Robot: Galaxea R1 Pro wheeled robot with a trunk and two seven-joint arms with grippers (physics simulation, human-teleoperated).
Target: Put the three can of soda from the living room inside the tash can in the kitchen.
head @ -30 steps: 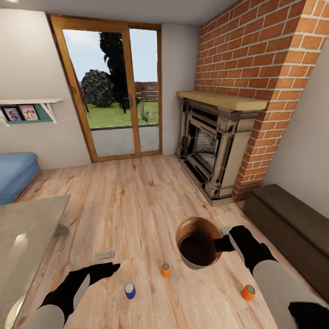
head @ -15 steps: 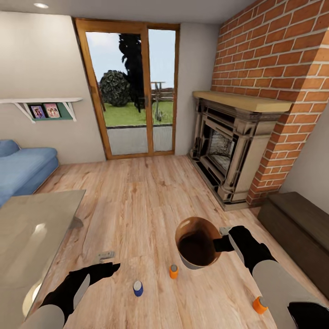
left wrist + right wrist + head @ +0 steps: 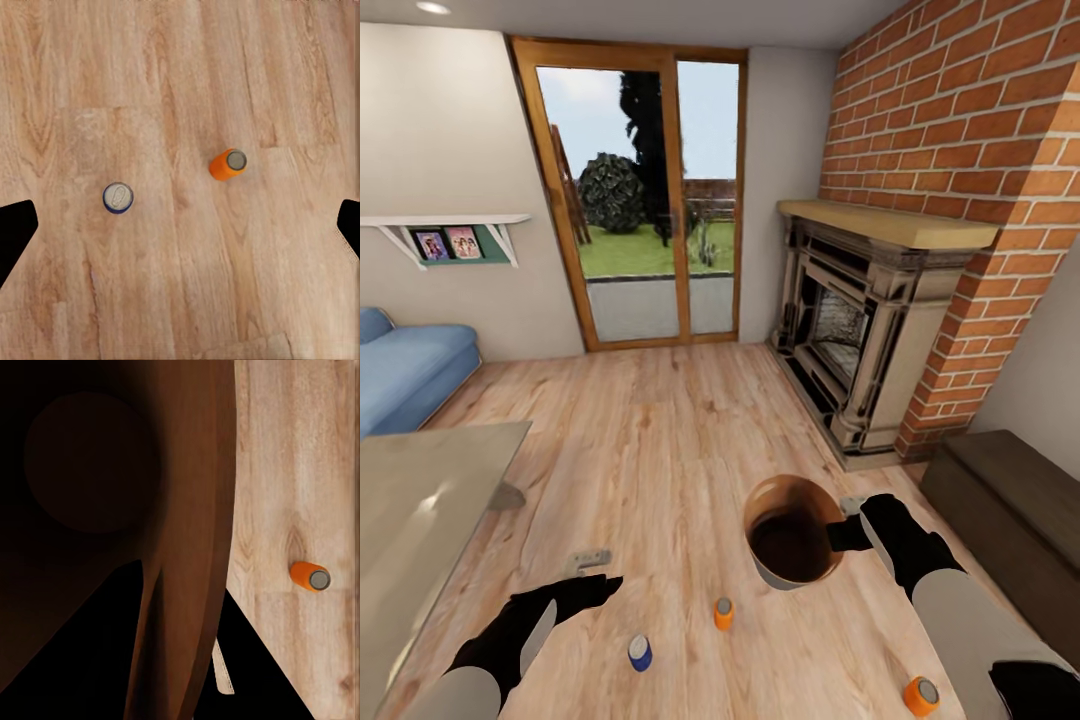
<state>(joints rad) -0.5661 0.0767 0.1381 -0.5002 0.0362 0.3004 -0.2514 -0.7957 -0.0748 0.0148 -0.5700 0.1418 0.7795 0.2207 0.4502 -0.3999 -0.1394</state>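
Three soda cans stand on the wood floor in the head view: a dark blue can [image 3: 640, 652], an orange can [image 3: 724, 613] and a second orange can [image 3: 921, 696] at the lower right. The left wrist view looks down on the blue can [image 3: 118, 198] and an orange can [image 3: 228, 164]. My left gripper [image 3: 595, 590] hangs open above the floor, left of the blue can. My right gripper [image 3: 850, 533] is shut on the rim of the trash can [image 3: 792, 530], holding it off the floor with its copper-brown inside [image 3: 112, 510] facing up. An orange can [image 3: 310, 576] lies beyond it.
A glass table [image 3: 420, 520] stands at the left and a blue sofa [image 3: 405, 370] behind it. The fireplace [image 3: 860, 340] and brick column [image 3: 960, 200] rise at the right, and a dark low bench [image 3: 1010, 510] sits nearer. A small grey part of my left gripper shows above the floor.
The whole picture has shifted, so the camera has moved; the cans now sit lower in the view. Both arms hold the same pose, with the trash can still in the right gripper.
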